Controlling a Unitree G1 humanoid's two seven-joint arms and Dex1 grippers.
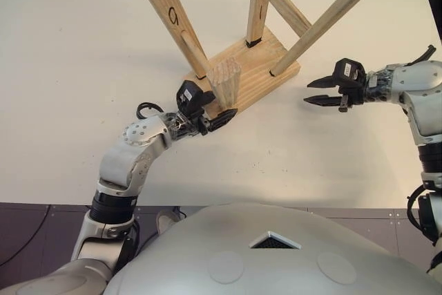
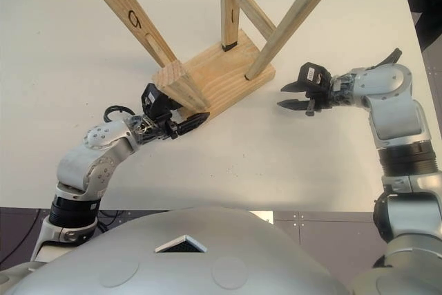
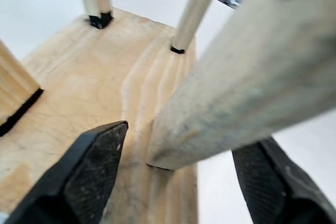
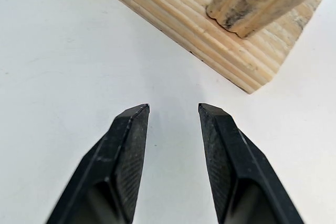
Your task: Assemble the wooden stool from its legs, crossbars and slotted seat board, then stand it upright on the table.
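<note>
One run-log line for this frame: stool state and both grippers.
state: pale wooden stool upside down, seat board on white table | left gripper: open, straddling nearest leg | right gripper: open, beside board, apart

A handwritten digit, 6 or 9, stands on the far leg [image 1: 169, 12] beyond the left gripper [image 3: 185, 137]. A stroke like a 1, hard to read, marks the neighbouring leg [image 1: 260, 5].

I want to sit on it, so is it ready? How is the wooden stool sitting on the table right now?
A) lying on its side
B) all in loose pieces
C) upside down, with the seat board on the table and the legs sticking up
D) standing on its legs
C: the seat board lies flat on the table, and the legs stick up from it.
</note>
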